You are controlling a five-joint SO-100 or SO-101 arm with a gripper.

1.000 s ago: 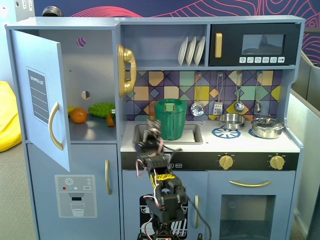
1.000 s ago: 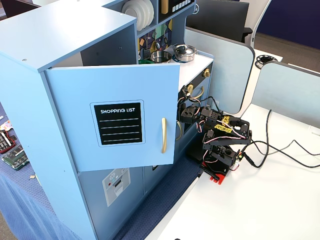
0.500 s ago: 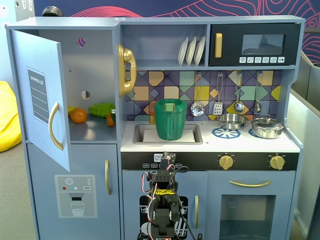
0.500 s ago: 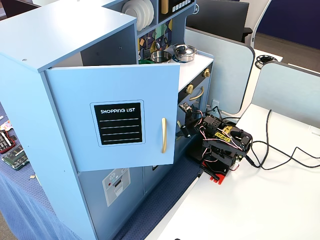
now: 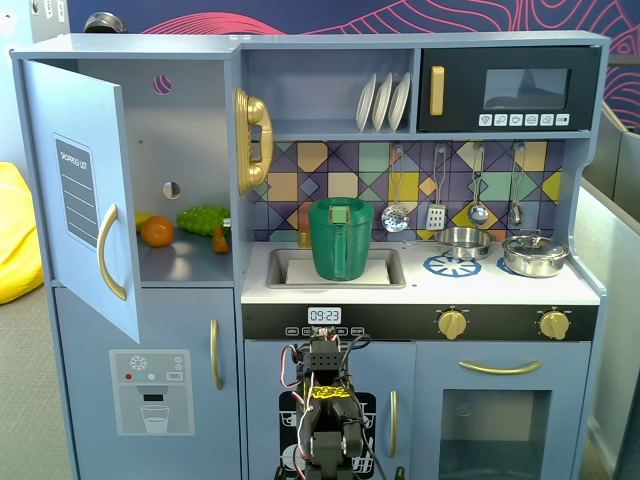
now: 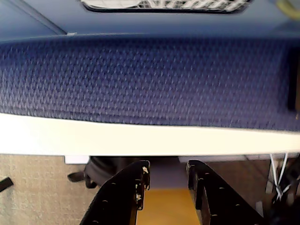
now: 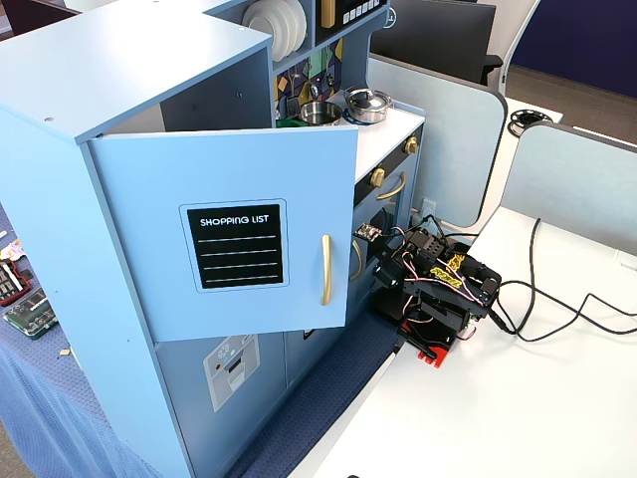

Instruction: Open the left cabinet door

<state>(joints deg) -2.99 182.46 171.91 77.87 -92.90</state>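
Observation:
The left cabinet door point(image 5: 80, 220) is blue-grey with a "SHOPPING LIST" panel and a curved gold handle point(image 5: 108, 250). It stands swung wide open, away from the cabinet, and also shows in the other fixed view point(image 7: 229, 239) with its handle point(image 7: 325, 269). My arm point(image 5: 330, 420) is folded low in front of the kitchen's middle, well to the right of the door and apart from it; it also shows in the other fixed view point(image 7: 438, 289). In the wrist view my gripper point(image 6: 168, 165) is open and empty, its black fingers point(image 6: 126, 192) apart over a blue cloth and a white table edge.
The open cabinet holds an orange point(image 5: 157, 231) and green toy food point(image 5: 203, 218). Below is the door with the water-dispenser graphic point(image 5: 150, 390). A green pitcher point(image 5: 341, 238) stands in the sink. Cables point(image 7: 557, 309) run across the white table point(image 7: 518, 408).

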